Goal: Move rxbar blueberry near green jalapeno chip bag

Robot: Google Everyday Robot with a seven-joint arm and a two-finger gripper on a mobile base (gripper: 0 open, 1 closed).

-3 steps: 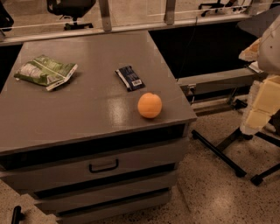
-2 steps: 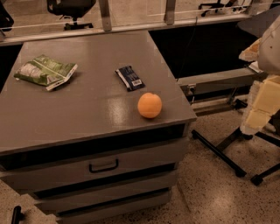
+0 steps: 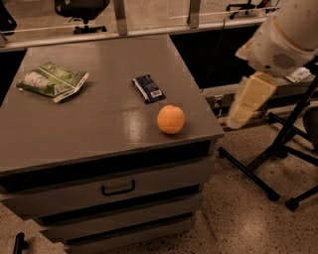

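The rxbar blueberry (image 3: 148, 88), a small dark navy bar with a white label patch, lies flat near the middle of the grey cabinet top (image 3: 89, 129). The green jalapeno chip bag (image 3: 52, 81), wrinkly green and white, lies at the far left of the top, well apart from the bar. My gripper (image 3: 250, 100), a pale yellow blurred shape under the white arm (image 3: 283, 37), hangs in the air to the right of the cabinet, beyond its right edge and away from the bar. It holds nothing that I can see.
A round orange (image 3: 171, 119) sits near the front right corner, just in front of the bar. The cabinet has drawers with a handle (image 3: 118, 189). Black stand legs (image 3: 258, 168) spread over the floor at the right. An office chair (image 3: 82, 10) stands behind.
The arm and gripper have moved left, closer to the cabinet's right edge. The bar, the bag and the orange have not moved.
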